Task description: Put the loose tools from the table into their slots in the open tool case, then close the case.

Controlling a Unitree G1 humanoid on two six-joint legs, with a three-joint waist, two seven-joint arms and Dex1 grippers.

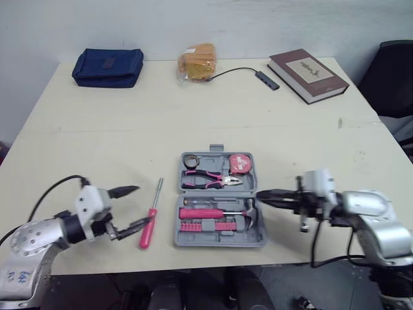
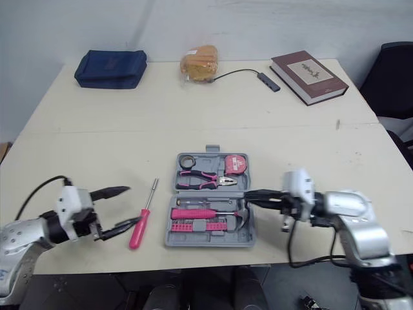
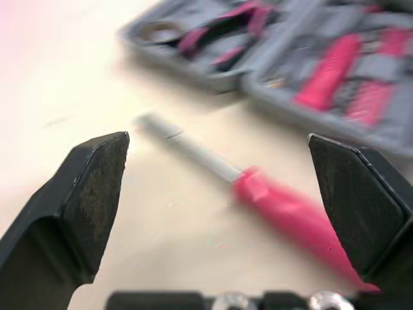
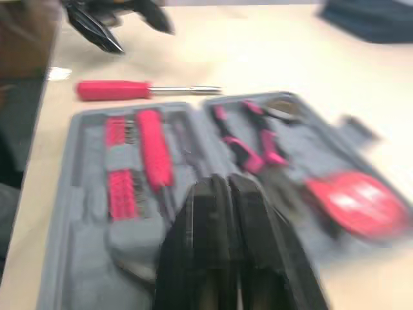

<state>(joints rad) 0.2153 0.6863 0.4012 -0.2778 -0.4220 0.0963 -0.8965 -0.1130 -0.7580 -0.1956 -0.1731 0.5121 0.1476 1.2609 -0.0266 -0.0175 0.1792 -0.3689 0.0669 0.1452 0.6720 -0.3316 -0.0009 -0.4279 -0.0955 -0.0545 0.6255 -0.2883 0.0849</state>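
An open grey tool case (image 1: 219, 200) lies at the table's front centre, holding pink pliers, a tape measure, a clear-handled driver, bits and a hammer. A loose pink-handled screwdriver (image 1: 151, 216) lies just left of the case, shaft pointing away from me. My left gripper (image 1: 132, 208) is open beside the screwdriver's handle, one finger above it and one near its shaft end; the left wrist view has the screwdriver (image 3: 258, 187) between the spread fingers (image 3: 97, 181). My right gripper (image 1: 266, 196) is shut and empty at the case's right edge, its fingers (image 4: 222, 232) together over the case (image 4: 193, 194).
Along the far edge sit a dark blue pouch (image 1: 108, 67), a bagged bread roll (image 1: 198, 62), a cable with a small hub (image 1: 266, 79) and a brown book (image 1: 308, 74). A dark chair (image 1: 390, 77) stands off the right side.
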